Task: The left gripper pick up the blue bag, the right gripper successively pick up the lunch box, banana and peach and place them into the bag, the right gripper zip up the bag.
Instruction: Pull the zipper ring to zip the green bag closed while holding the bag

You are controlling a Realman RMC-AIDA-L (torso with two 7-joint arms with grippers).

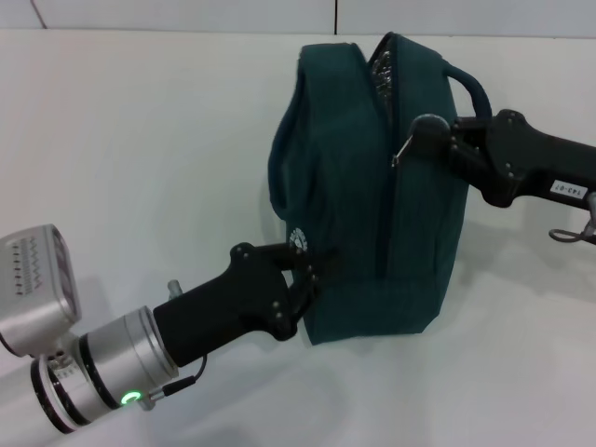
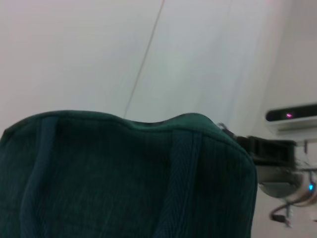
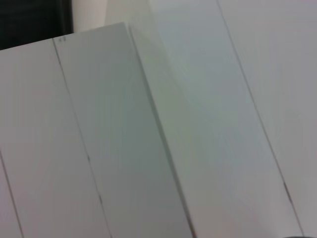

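With our left pincer (image 1: pixel 303 279) clamped on the near edge of the blue bag (image 1: pixel 363 196) standing on the desk (image 1: pixel 140 140) and our right pincer (image 1: pixel 424 135) pinching its zipper pull (mouth partly open), a hard tug could topple the bag.

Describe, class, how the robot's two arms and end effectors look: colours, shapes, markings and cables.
The left end effector is a black two-finger claw on a black forearm, behind it a silver cylindrical wrist with a glowing green ring light and a thin black cable. The right end effector is a black claw on a slim black arm bearing a small white label.
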